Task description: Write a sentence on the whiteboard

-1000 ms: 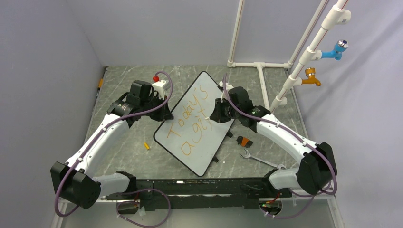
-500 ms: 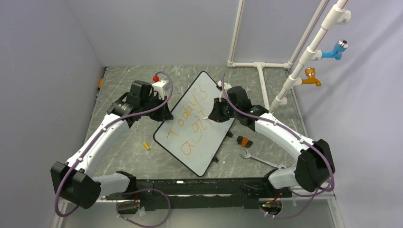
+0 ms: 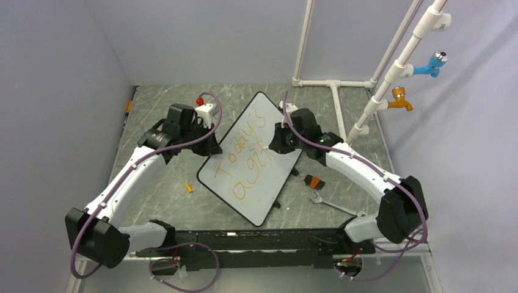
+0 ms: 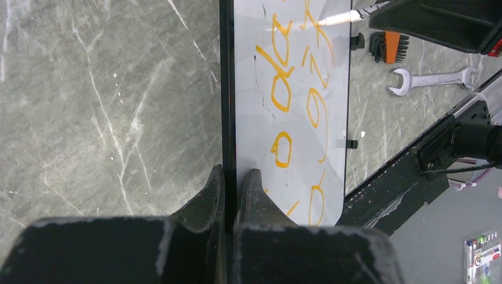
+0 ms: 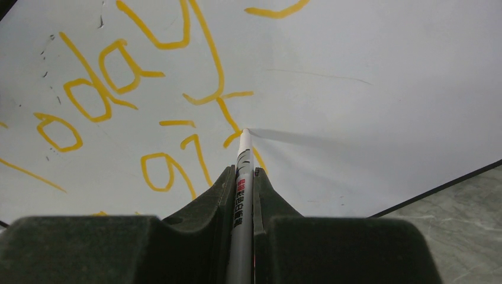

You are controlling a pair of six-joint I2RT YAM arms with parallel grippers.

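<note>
The whiteboard (image 3: 269, 189) lies slanted on the table, with the orange sentence (image 3: 247, 149) "Today's" over "a gi…" written in two lines. My left gripper (image 3: 211, 148) is shut on the board's black left rim; in the left wrist view the gripper (image 4: 232, 171) has one finger on each side of the rim of the whiteboard (image 4: 254, 89). My right gripper (image 3: 276, 143) is shut on a grey marker (image 5: 242, 177). The marker's tip touches the whiteboard (image 5: 385, 89) at the last letter of the second line. The marker also shows in the left wrist view (image 4: 340, 16).
An orange cap (image 3: 189, 188) lies left of the board. An orange-black hex key set (image 3: 314, 181) and a wrench (image 3: 330, 203) lie to its right. A white pipe frame with an orange tap (image 3: 400, 97) and a blue tap (image 3: 430, 64) stands at the back right.
My right gripper has moved a little toward the far side of the board with the marker tip on the last letter. The left gripper and the board have not moved.
</note>
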